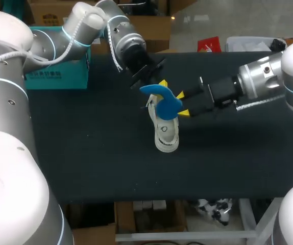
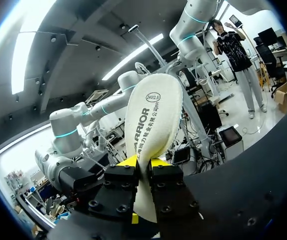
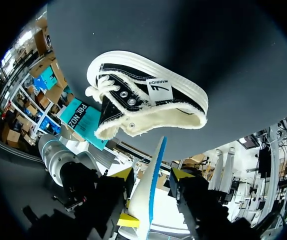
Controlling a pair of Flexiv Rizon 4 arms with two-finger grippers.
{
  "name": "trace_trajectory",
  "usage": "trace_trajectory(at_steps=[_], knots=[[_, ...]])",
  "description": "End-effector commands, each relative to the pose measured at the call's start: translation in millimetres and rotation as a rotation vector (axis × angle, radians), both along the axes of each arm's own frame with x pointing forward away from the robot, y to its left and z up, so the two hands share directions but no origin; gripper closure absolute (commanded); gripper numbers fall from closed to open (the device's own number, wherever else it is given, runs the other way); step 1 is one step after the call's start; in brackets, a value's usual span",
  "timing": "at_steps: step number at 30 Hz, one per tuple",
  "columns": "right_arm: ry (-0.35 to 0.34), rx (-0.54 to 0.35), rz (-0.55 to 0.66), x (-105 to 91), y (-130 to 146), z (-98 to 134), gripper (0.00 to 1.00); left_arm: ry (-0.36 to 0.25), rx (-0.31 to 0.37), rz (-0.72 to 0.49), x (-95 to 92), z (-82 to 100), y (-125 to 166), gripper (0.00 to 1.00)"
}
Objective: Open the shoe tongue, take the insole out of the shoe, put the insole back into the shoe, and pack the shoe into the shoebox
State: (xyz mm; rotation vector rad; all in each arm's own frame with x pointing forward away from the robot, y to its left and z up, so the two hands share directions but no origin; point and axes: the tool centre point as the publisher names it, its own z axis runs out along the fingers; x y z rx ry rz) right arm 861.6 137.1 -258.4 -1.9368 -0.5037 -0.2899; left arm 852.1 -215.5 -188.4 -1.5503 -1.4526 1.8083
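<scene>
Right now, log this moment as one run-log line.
insole out of shoe | left gripper shut on insole | right gripper open, fingers flanking insole | shoe on table, not boxed

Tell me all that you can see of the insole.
The insole is thin and foot-shaped, blue on one face and cream cloth with dark print on the other. It is out of the shoe, held in the air close to it. The left gripper is shut on its narrow middle. The right gripper is open around it, not touching.
</scene>
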Motion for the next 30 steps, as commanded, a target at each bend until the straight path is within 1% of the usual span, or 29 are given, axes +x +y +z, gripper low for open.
trace_trajectory(at_steps=[1, 5, 6, 9, 10, 14, 17, 18, 19, 20, 21, 22, 23, 24, 26, 30], knots=[[0.016, 0.050, 0.047, 9.6, 4, -2, 0.53, -0.014, -0.002, 0.009, -2.4, -2.5, -3, 1.00], [0.014, 0.053, 0.058, 10.1, 8, -1, 0.58, -0.031, -0.010, 0.014, -2.3, -3.4, -4, 1.00], [0.013, 0.054, 0.059, 9.9, 8, -1, 0.62, -0.031, -0.010, 0.014, -2.3, -3.5, -4, 1.00], [0.012, 0.060, 0.064, 9.7, 9, -2, 0.85, -0.040, -0.016, 0.016, -2.4, -3.7, -5, 1.00], [0.012, 0.064, 0.065, 9.7, 8, -3, 1.00, -0.042, -0.017, 0.018, -2.4, -3.8, -5, 1.00], [0.012, 0.077, 0.063, 9.0, 6, -7, 1.00, -0.042, -0.017, 0.024, -1.9, -4.5, -5, 1.00], [-0.001, 0.103, 0.070, 8.1, 4, -9, 1.00, -0.024, -0.003, 0.028, -0.4, -5.4, -5, 1.00], [-0.004, 0.117, 0.076, 8.1, 3, -9, 1.00, -0.009, 0.003, 0.025, 0.3, -5.8, -5, 1.00], [-0.005, 0.118, 0.077, 8.0, 3, -10, 1.00, 0.002, 0.006, 0.020, 1.0, -5.9, -5, 0.97], [-0.005, 0.119, 0.078, 7.5, 3, -10, 1.00, 0.007, 0.014, 0.024, 1.9, -5.7, -4, 0.68], [-0.007, 0.125, 0.080, 7.3, 3, -10, 1.00, 0.008, 0.017, 0.028, 2.7, -6.0, -4, 0.44], [-0.007, 0.125, 0.081, 7.0, 3, -10, 1.00, 0.024, 0.024, 0.023, 3.3, -6.0, -3, 0.26], [-0.010, 0.125, 0.084, 6.8, 2, -10, 1.00, 0.027, 0.030, 0.030, 3.9, -5.9, -1, 0.10], [-0.015, 0.131, 0.090, 6.6, 2, -10, 1.00, 0.030, 0.035, 0.038, 4.9, -5.9, 0, 0.00], [-0.022, 0.122, 0.095, 5.7, 0, -10, 1.00, 0.048, 0.045, 0.040, 6.3, -5.4, 5, 0.00], [-0.067, 0.118, 0.128, 3.0, -2, -9, 1.00, 0.050, 0.074, 0.084, 9.0, -4.8, 17, 0.00]])
